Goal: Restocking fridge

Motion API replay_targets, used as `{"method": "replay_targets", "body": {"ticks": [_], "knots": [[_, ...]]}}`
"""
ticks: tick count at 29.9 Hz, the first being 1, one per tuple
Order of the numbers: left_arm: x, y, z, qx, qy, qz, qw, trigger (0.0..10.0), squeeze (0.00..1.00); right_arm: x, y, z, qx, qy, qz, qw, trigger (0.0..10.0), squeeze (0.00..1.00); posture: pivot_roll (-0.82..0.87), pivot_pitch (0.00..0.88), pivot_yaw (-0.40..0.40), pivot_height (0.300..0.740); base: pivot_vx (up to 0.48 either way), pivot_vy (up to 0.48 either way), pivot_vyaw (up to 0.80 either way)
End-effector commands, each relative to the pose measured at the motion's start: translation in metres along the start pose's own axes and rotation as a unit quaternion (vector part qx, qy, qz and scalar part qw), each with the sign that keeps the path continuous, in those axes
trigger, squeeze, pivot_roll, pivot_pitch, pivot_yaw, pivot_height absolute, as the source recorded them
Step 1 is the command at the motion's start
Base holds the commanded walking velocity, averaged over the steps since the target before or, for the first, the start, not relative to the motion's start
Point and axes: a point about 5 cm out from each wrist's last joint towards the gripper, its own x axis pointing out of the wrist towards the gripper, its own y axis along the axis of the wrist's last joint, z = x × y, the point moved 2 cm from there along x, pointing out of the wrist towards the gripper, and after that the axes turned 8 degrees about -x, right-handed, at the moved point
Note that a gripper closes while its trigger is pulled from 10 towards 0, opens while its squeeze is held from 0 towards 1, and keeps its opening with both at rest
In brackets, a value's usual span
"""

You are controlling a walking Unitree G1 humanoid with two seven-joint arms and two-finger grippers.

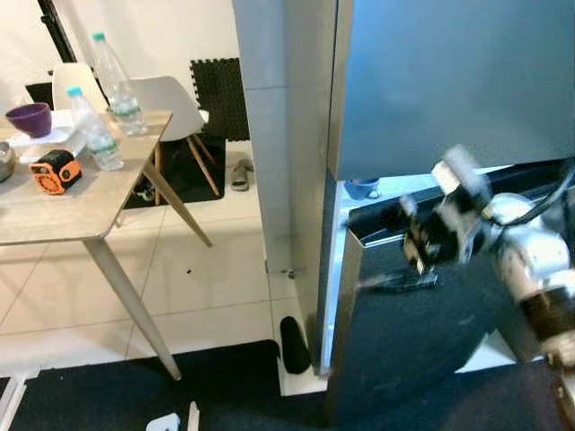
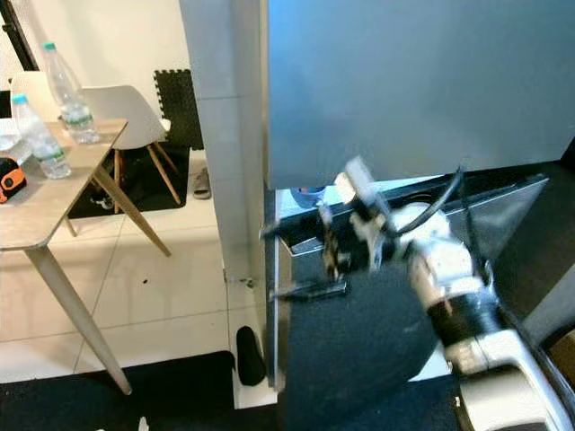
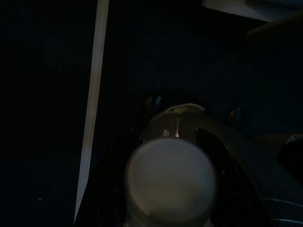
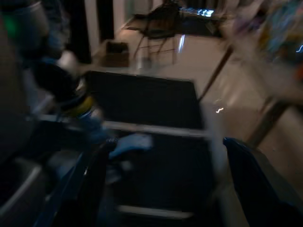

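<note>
The fridge has its grey upper door (image 1: pixel 449 81) closed, and the dark lower door (image 1: pixel 404 341) stands ajar with light showing in the gap. My right gripper (image 1: pixel 384 251) is blurred at that door's open edge, its two black fingers (image 2: pixel 310 289) spread open with nothing between them. The right wrist view looks past the fingers (image 4: pixel 94 179) across the room's floor, where a blurred chair (image 4: pixel 80 104) stands. The left wrist view is dark. In it my left gripper (image 3: pixel 195 108) is shut on a clear bottle with a white cap (image 3: pixel 170 179).
A wooden table (image 1: pixel 54 215) at the left carries two water bottles (image 1: pixel 94 130), a purple bowl (image 1: pixel 29 117) and an orange tape measure (image 1: pixel 54 171). A white chair (image 1: pixel 171 99) stands behind it. A black shoe (image 1: pixel 294 346) lies beside the fridge's foot. A blue cup (image 1: pixel 362 187) sits inside.
</note>
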Motion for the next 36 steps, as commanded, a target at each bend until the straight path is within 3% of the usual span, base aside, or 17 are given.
{"method": "replay_targets", "body": {"ticks": [1, 4, 10, 11, 15, 16, 17, 19, 20, 21, 22, 23, 24, 26, 34, 35, 36], "knots": [[0.003, -0.009, 0.019, -0.018, -0.038, -0.014, 0.999, 10.0, 0.0, 0.007, -0.014, -0.006, 0.02, 0.017, -0.025, 0.999, 10.0, 0.0, -0.02, 0.0, -0.023, 0.74, 0.0, 0.0, 0.0], [0.003, -0.009, 0.019, -0.017, -0.037, -0.014, 0.999, 10.0, 0.0, 0.007, -0.044, -0.018, 0.062, 0.017, -0.07, 0.995, 10.0, 0.0, -0.02, 0.0, -0.019, 0.74, 0.0, 0.0, 0.0], [0.003, -0.008, 0.017, -0.016, -0.033, -0.011, 0.999, 10.0, 0.0, -0.023, -0.118, -0.046, 0.197, -0.071, -0.211, 0.955, 10.0, 0.0, -0.02, 0.0, -0.017, 0.74, 0.0, 0.0, 0.0], [0.003, -0.007, 0.017, -0.01, -0.029, -0.01, 0.999, 10.0, 0.0, -0.038, -0.15, -0.061, 0.242, -0.146, -0.283, 0.917, 10.0, 0.0, -0.02, 0.0, -0.017, 0.74, 0.0, 0.0, 0.0], [0.003, -0.007, 0.016, -0.008, -0.028, -0.009, 1.0, 10.0, 0.0, -0.044, -0.161, -0.067, 0.258, -0.173, -0.309, 0.899, 10.0, 0.0, -0.02, 0.0, -0.017, 0.74, 0.0, 0.0, 0.0], [0.003, -0.006, 0.015, -0.005, -0.024, -0.007, 1.0, 10.0, 0.0, -0.051, -0.175, -0.077, 0.276, -0.212, -0.347, 0.871, 10.0, 0.0, -0.03, 0.0, -0.014, 0.74, 0.0, 0.0, 0.0], [0.003, -0.005, 0.014, 0.004, -0.016, -0.004, 1.0, 10.0, 0.0, -0.06, -0.191, -0.089, 0.301, -0.267, -0.382, 0.832, 7.9, 0.0, -0.03, 0.0, -0.014, 0.74, 0.0, 0.0, 0.0], [0.003, -0.004, 0.013, 0.011, -0.009, -0.002, 1.0, 10.0, 0.0, -0.066, -0.202, -0.1, 0.319, -0.305, -0.406, 0.801, 6.4, 0.0, -0.03, 0.0, -0.014, 0.74, 0.0, 0.0, 0.0], [0.003, -0.004, 0.013, 0.011, -0.009, -0.002, 1.0, 10.0, 0.0, -0.066, -0.202, -0.1, 0.319, -0.305, -0.406, 0.801, 6.4, 0.0, -0.03, 0.0, -0.014, 0.74, 0.0, 0.0, 0.0], [0.003, -0.003, 0.01, 0.024, 0.002, 0.002, 1.0, 10.0, 0.0, -0.072, -0.213, -0.113, 0.336, -0.344, -0.427, 0.766, 3.6, 0.0, -0.03, 0.0, -0.012, 0.74, 0.0, 0.0, 0.0], [0.003, -0.003, 0.01, 0.024, 0.002, 0.002, 1.0, 10.0, 0.0, -0.072, -0.213, -0.113, 0.336, -0.344, -0.427, 0.766, 3.6, 0.0, -0.03, 0.0, -0.012, 0.74, 0.0, 0.0, 0.0], [0.002, -0.001, 0.007, 0.046, 0.018, 0.003, 0.999, 10.0, 0.0, -0.074, -0.221, -0.126, 0.351, -0.37, -0.442, 0.738, 0.0, 0.0, -0.03, 0.0, -0.011, 0.74, 0.0, 0.0, 0.0], [0.002, 0.002, 0.0, 0.114, 0.054, 0.0, 0.992, 10.0, 0.0, -0.07, -0.236, -0.153, 0.377, -0.393, -0.46, 0.701, 0.0, 0.0, -0.03, 0.0, -0.01, 0.74, 0.0, 0.0, 0.0], [0.002, 0.002, 0.0, 0.114, 0.054, 0.0, 0.992, 10.0, 0.0, -0.07, -0.236, -0.153, 0.377, -0.393, -0.46, 0.701, 0.0, 0.0, -0.03, 0.0, -0.01, 0.74, 0.0, 0.0, 0.0], [-0.001, 0.014, -0.012, 0.224, 0.139, 0.023, 0.964, 10.0, 0.0, -0.057, -0.254, -0.196, 0.413, -0.419, -0.484, 0.647, 0.0, 0.0, -0.03, 0.0, -0.001, 0.74, 0.0, 0.0, 0.0], [-0.002, 0.02, -0.014, 0.254, 0.167, 0.046, 0.952, 10.0, 0.0, -0.058, -0.256, -0.203, 0.42, -0.436, -0.489, 0.628, 1.3, 0.0, -0.03, 0.0, -0.002, 0.74, 0.0, 0.0, 0.0], [-0.004, 0.025, -0.015, 0.273, 0.192, 0.075, 0.94, 10.0, 0.0, -0.059, -0.258, -0.21, 0.423, -0.451, -0.498, 0.608, 7.5, 0.0, -0.03, 0.0, -0.002, 0.74, 0.0, 0.0, 0.0]]}}
